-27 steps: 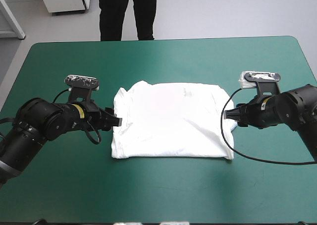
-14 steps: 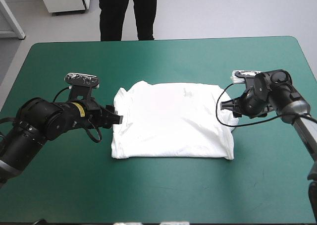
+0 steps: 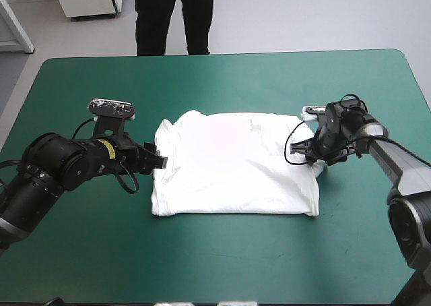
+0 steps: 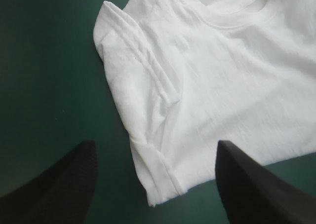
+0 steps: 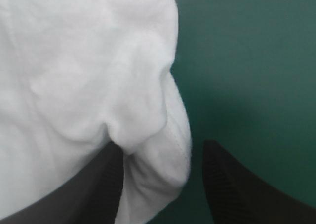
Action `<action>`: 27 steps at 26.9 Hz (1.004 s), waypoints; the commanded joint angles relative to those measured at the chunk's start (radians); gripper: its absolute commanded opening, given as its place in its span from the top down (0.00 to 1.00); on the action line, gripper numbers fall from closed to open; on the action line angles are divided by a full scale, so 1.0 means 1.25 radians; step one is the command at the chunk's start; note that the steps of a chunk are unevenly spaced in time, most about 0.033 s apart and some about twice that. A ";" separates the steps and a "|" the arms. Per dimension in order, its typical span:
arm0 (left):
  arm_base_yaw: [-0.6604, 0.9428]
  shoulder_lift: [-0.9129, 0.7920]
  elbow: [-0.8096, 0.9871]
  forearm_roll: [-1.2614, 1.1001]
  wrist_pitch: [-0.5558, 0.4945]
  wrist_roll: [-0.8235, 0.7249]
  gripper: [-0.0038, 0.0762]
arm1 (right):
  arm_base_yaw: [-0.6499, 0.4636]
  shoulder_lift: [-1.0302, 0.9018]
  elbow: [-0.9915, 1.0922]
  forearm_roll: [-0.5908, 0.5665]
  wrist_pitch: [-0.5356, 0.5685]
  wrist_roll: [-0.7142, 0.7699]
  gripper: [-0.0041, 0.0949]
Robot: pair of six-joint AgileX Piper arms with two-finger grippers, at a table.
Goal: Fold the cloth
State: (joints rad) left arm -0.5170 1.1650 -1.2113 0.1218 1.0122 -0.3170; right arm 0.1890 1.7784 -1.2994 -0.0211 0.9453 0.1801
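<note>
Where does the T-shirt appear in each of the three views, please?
High view: T-shirt spread flat mid-table, between left claw and right claw.
Left wrist view: just ahead of the open left claw, a corner nearest it.
Right wrist view: fills the area ahead; its edge lies between the open right claw's fingers.
Shared landmark: teal-green cover bordering the shirt's edge.

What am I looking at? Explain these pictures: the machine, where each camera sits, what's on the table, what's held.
This is a robot with two arms, each ending in a two-fingered claw. One picture looks down from above and behind; the other two come from cameras on the wrists, looking along each claw. A white short-sleeved T-shirt lies spread flat on the teal-green table cover. The left claw is open, off one end of the shirt. The right claw is open too, the shirt's opposite edge bunched between its fingers. Nothing is clamped yet.
</note>
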 commanded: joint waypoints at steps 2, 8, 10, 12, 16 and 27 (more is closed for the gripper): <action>-0.006 -0.016 -0.027 0.001 -0.040 -0.001 0.34 | -0.007 0.004 -0.024 -0.009 -0.022 -0.001 0.54; -0.006 -0.016 -0.027 0.001 -0.040 -0.001 0.34 | -0.007 0.044 -0.024 -0.009 -0.019 0.001 0.71; -0.006 -0.016 -0.027 -0.001 -0.038 -0.001 0.34 | -0.007 0.045 -0.024 -0.009 -0.016 0.002 0.86; -0.006 -0.016 -0.027 -0.001 -0.038 -0.001 0.34 | -0.007 0.039 -0.024 -0.009 -0.012 0.003 0.98; -0.006 -0.016 -0.027 -0.001 -0.038 -0.001 0.34 | -0.006 0.002 -0.026 -0.009 -0.014 0.001 0.97; -0.006 -0.016 -0.027 -0.001 -0.040 -0.001 0.34 | 0.038 -0.067 -0.106 0.151 -0.014 -0.087 0.97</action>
State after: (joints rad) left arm -0.5170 1.1650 -1.2113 0.1218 1.0122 -0.3170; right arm 0.2069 1.7448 -1.3906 0.1291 0.9610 0.0927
